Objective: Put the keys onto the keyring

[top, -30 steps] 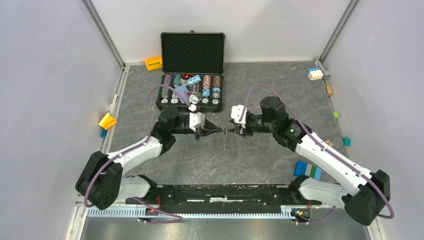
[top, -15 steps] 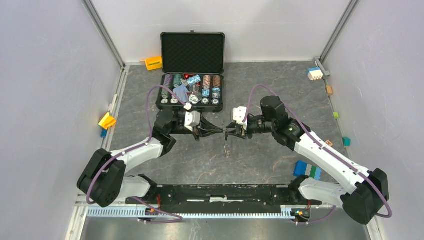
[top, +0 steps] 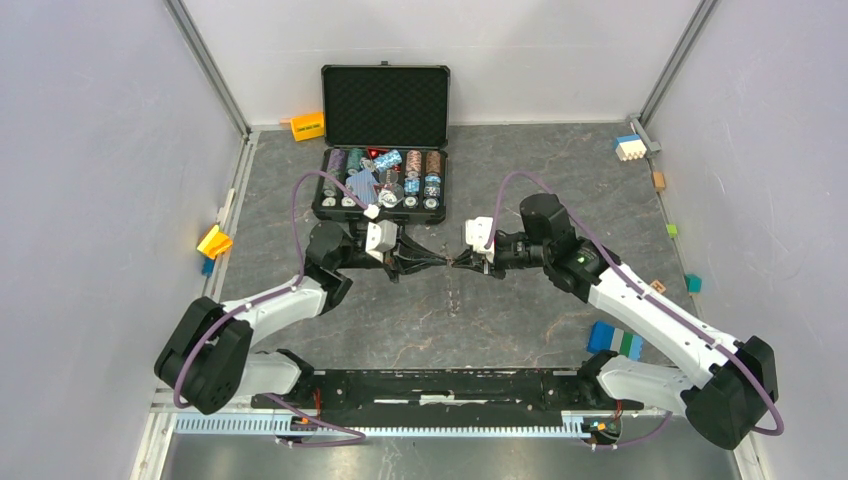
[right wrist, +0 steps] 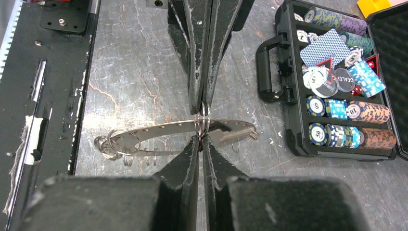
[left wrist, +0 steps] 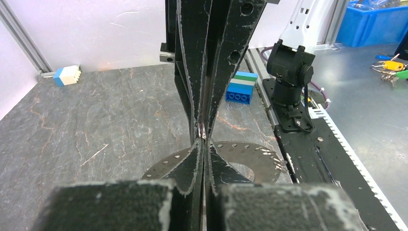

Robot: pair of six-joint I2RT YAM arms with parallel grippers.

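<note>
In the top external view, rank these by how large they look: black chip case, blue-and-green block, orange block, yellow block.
1. black chip case
2. blue-and-green block
3. orange block and yellow block: they look about alike, so not ranked.

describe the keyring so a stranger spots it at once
Find the open black case of poker chips. In front of it the left end effector and right end effector meet at the keyring. It's the only wide flat grey ring, drilled with small holes.

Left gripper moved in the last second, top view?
Yes, slightly: the left gripper body drew back leftward along the black case front edge, its tip end staying by the right gripper.
</note>
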